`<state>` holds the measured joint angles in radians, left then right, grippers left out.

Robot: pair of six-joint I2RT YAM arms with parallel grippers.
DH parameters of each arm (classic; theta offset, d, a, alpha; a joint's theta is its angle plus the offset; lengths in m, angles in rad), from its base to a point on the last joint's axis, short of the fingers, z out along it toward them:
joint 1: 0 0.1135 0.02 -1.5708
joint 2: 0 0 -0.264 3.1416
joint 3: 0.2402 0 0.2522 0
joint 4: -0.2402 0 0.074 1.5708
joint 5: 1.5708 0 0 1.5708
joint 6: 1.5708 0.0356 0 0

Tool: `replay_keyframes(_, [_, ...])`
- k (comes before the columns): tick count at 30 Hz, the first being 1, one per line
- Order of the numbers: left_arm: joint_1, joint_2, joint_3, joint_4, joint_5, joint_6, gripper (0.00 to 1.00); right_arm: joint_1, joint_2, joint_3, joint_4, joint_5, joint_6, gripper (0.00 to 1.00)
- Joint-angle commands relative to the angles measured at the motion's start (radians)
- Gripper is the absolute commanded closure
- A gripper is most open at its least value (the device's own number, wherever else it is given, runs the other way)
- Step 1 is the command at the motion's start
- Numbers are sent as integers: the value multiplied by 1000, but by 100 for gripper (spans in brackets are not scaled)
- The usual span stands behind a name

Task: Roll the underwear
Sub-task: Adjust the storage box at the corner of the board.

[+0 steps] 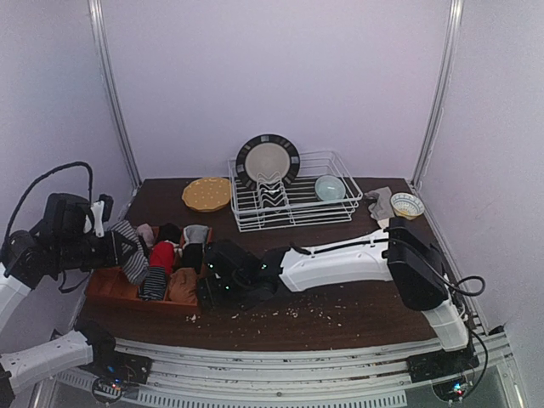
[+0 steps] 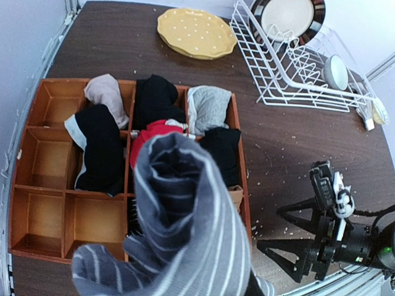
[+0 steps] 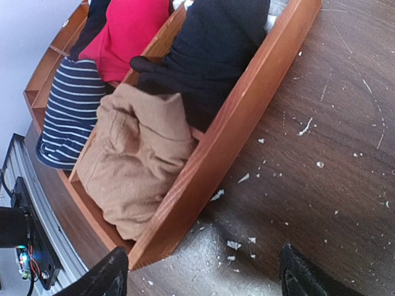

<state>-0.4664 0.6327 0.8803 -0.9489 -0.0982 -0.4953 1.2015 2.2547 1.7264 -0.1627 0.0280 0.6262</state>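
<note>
Left gripper (image 1: 119, 249) is clamped on the striped roll (image 2: 179, 209), holding it up over the tray (image 3: 247, 105). Right gripper (image 3: 200, 274) stands wide open, holding nothing, low over the table (image 3: 333, 154) just outside the tray wall, beside the tan piece (image 3: 136, 160). The red piece (image 3: 129, 31) and the black piece (image 3: 210, 49) sit in compartments alongside.

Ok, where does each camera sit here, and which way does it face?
Top external: above and behind the bases, facing the back wall across the table; both arms show, left gripper at the tray.
Left wrist: above the tray, looking down into it; the striped roll it holds hides its fingers.
Right wrist: low beside the tray's right wall, looking down; right gripper open, fingertips at the bottom edge.
Shared: all three see the tray and the red pair.
</note>
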Motion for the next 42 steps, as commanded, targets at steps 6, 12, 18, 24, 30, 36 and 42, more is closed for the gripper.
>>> replay_keyframes(6, [5,-12,-72,75,63,-36,100,-11,107,195,-166,40,-8,21])
replay_keyframes(12, [5,-49,-129,118,78,-86,100,-29,190,294,-212,-20,14,52])
replay_keyframes(18, [5,-65,-154,125,78,-98,100,-42,177,294,-269,18,6,50])
replay_keyframes(24, [5,-18,-182,163,68,-105,100,-100,92,126,-243,56,-6,58])
replay_keyframes(30, [5,29,-251,275,83,-104,100,-150,-28,-67,-208,82,-13,67])
replay_keyframes(36, [5,107,-304,405,132,-131,100,-194,-147,-262,-125,52,-20,68])
replay_keyframes(42, [4,220,-340,620,291,-219,100,-197,-144,-262,-104,13,-23,70])
